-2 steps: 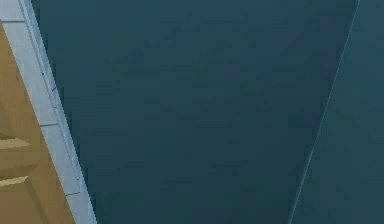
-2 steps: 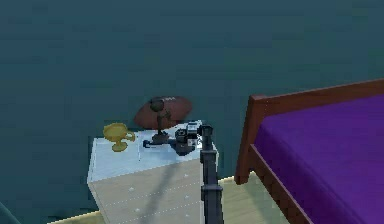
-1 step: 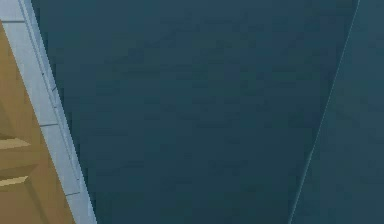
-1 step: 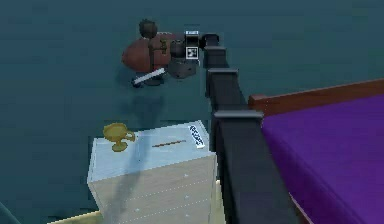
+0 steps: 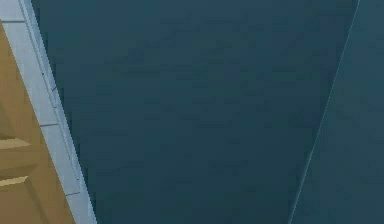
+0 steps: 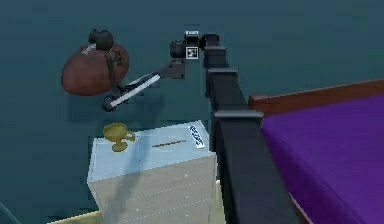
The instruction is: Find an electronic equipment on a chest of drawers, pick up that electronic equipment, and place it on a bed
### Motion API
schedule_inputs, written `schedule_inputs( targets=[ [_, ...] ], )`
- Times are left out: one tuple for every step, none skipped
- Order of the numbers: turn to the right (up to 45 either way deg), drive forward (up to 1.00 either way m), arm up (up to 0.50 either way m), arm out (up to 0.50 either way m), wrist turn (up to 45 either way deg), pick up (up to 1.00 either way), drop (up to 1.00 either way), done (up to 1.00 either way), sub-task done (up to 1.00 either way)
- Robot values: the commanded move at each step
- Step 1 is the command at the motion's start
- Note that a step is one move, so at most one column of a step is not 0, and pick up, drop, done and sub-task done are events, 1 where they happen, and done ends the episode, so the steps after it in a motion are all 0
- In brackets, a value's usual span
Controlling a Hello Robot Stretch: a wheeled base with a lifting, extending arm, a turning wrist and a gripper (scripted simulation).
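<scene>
– At the far end of the fingers (image 6: 140, 84), out against the teal wall (image 6: 300, 40), hangs a brown rounded thing (image 6: 90, 70) with dark fittings on top. It is clear of every surface, so I read the gripper (image 6: 114, 99) as holding it. How the fingers are set on it, I cannot tell.

– Is that the item we're after?

– I take it for that, but its shape doesn't prove it. It hangs above the chest of drawers (image 6: 150, 185), toward its left end. A gold cup (image 6: 119, 135) and a flat pale item (image 6: 197, 133) stand on the chest's top.

– And the bed?

– The bed (image 6: 330, 150) is near the chest, on the arm side view's right, under a purple cover. The arm (image 6: 235, 120) rises between the two. Ahead I have bare wall and a wooden door (image 5: 15, 150) at the forward view's left.

– What worries you?

– Three things, as I judge it. The load is bulky for thin fingers and sits near their tips, so a jerky turn could shake it loose. Carried low across the chest, it could knock the cup. And the wall looks near ahead, so a careless swing of the base could clip it or the door.
</scene>
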Motion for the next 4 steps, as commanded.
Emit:
schedule_inputs(
  targets=[
    [0.0, 0.0, 0.0, 0.0, -45.0, 0.0, 0.0, 0.0, 0.0],
    [0.0, 0.0, 0.0, -0.42, 0.0, 0.0, 0.0, 0.0, 0.0],
    [-45.0, 0.0, 0.0, 0.0, 0.0, 0.0, 0.0, 0.0, 0.0],
    [-45.0, 0.0, 0.0, 0.0, 0.0, 0.0, 0.0, 0.0, 0.0]
  ],
)
